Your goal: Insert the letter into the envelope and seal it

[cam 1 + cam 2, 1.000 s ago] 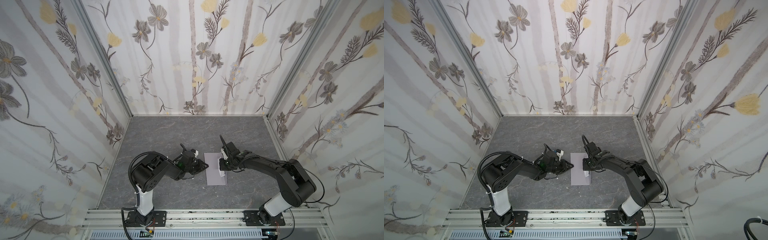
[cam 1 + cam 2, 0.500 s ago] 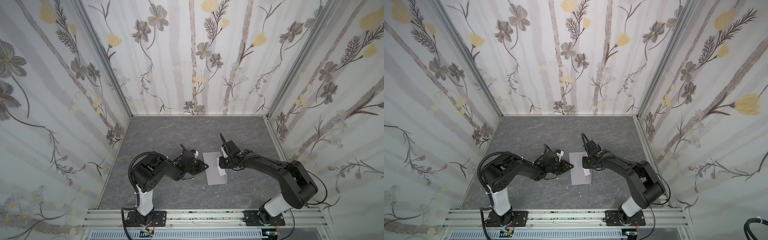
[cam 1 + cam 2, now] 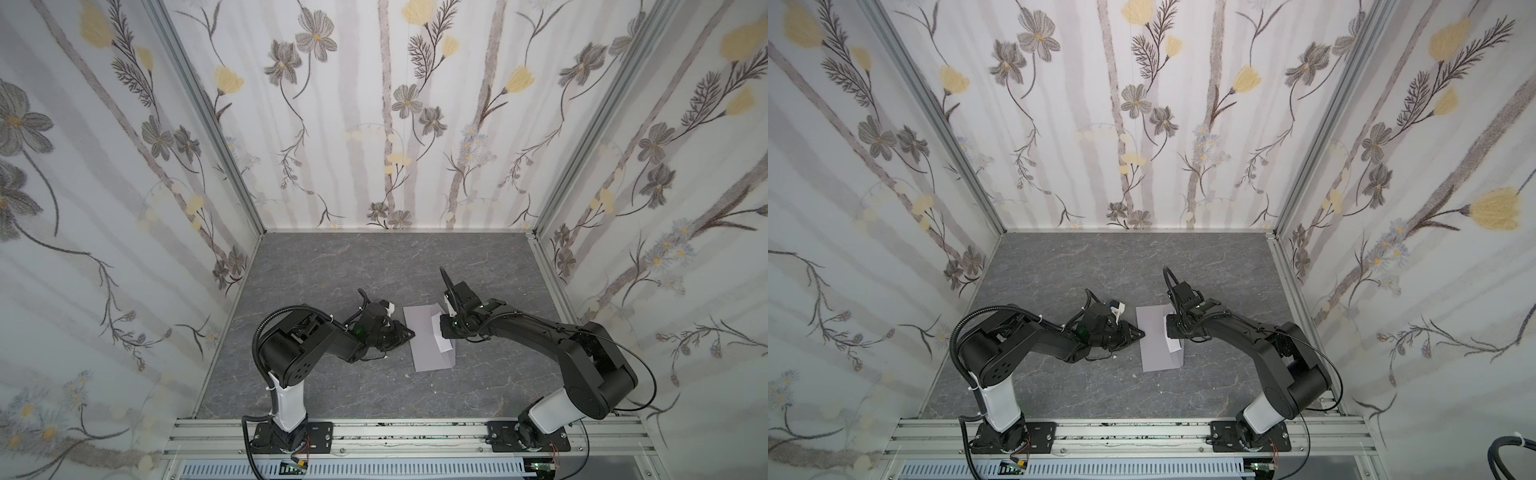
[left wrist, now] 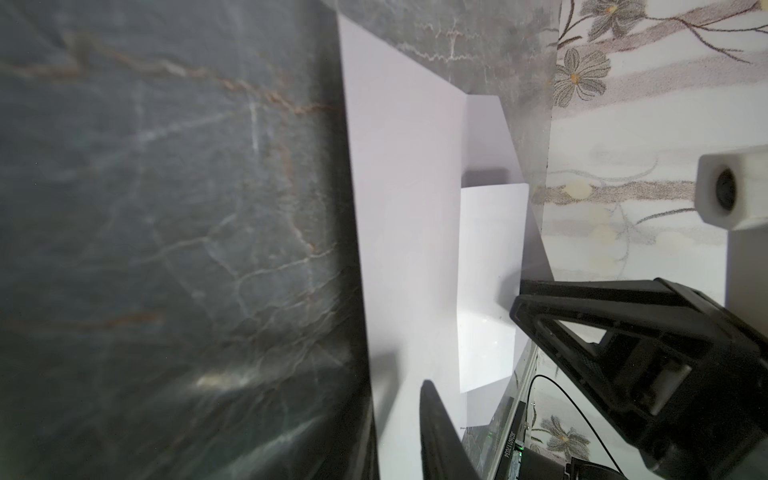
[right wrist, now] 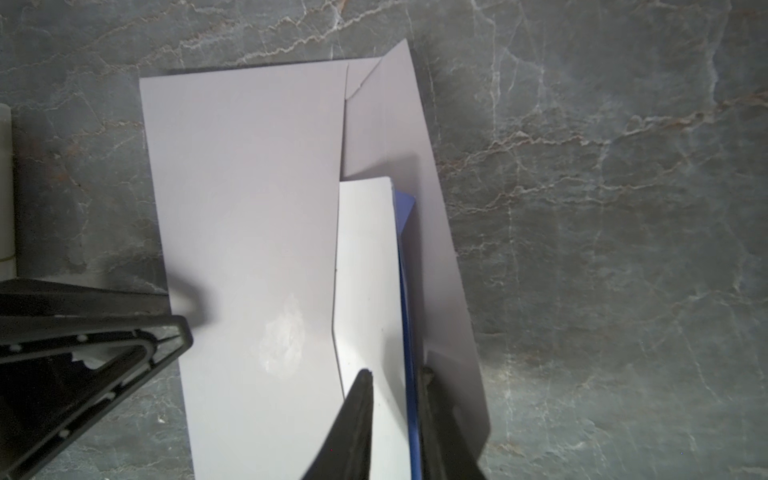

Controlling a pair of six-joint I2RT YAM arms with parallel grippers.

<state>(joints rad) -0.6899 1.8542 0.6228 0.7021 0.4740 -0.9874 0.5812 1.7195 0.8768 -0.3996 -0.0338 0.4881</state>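
a: top views first. where's the paper?
b: in both top views the envelope (image 3: 424,345) (image 3: 1154,349) lies flat on the grey table (image 3: 374,270) between the arms. the letter (image 3: 444,345) (image 3: 1173,345) pokes out on the right arm's side. the left gripper (image 3: 409,332) has its tip at the envelope's other edge, and the right gripper (image 3: 444,332) is over the letter.
a: left wrist?
b: the envelope (image 4: 731,195) runs behind its finger (image 4: 623,332). clamped or free, i cannot tell.
a: right wrist?
b: the fingers (image 5: 357,415) straddle the letter's blue edge, with the flap (image 5: 415,166) raised beside it. pinching or slack, i cannot tell.
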